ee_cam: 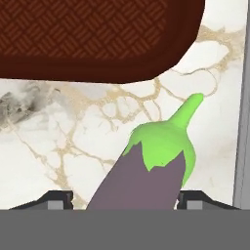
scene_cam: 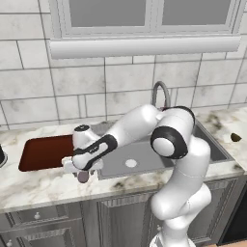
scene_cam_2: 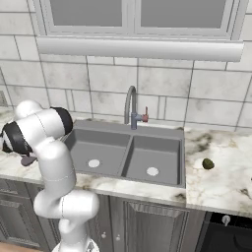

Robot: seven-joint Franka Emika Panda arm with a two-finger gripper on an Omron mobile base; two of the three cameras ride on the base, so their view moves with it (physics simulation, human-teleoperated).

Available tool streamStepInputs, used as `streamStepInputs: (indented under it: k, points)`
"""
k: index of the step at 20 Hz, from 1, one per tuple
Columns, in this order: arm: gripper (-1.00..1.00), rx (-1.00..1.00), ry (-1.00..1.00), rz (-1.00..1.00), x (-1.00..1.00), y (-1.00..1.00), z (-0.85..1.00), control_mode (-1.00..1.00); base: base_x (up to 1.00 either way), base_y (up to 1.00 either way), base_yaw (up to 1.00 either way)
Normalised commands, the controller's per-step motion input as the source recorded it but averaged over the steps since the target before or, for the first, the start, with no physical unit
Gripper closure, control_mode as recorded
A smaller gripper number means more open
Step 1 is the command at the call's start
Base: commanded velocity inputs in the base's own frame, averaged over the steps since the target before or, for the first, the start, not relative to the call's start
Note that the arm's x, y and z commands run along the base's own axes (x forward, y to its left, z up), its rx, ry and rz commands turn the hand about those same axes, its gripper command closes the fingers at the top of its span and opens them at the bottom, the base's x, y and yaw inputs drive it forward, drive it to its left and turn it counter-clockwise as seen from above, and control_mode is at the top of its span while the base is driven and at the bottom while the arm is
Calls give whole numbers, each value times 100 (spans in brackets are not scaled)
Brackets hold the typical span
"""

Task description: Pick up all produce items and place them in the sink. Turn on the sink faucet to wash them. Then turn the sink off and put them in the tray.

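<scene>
Marble bench (scene_cam: 38, 183) runs under a tiled wall. My hand (ee_cam: 122, 197) sits low over its front edge, fingers either side of the eggplant (ee_cam: 146, 171) without visibly clamping it; the tray (scene_cam: 46, 152) lies just beyond, the sink (scene_cam_2: 123, 152) beside. Right of the sink rests the olive-brown item (scene_cam_2: 208, 164).

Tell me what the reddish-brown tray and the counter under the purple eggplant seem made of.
The shallow reddish-brown tray looks like matte plastic or woven material, since its floor shows a basket-weave pattern. The pale counter looks like polished marble, going by its tan and grey veining. Both are rendered, so the look leaves it open.
</scene>
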Motion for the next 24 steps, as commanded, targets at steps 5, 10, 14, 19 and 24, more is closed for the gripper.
streamStepInputs:
  k: [5, 10, 14, 19, 24]
  points:
    - [100, 11, -6, -2, 0, -9, -8, -100, 0, 0, 0]
    - [100, 5, -11, 0, -3, -26, 10, -100, 0, 0, 0]
    - [100, 1, -20, 0, -2, -44, 37, -100, 0, 0, 0]
    - [100, 2, -18, 0, 0, -51, 49, -100, 0, 0, 0]
    - [100, 3, -12, 0, 0, -63, 40, -100, 0, 0, 0]
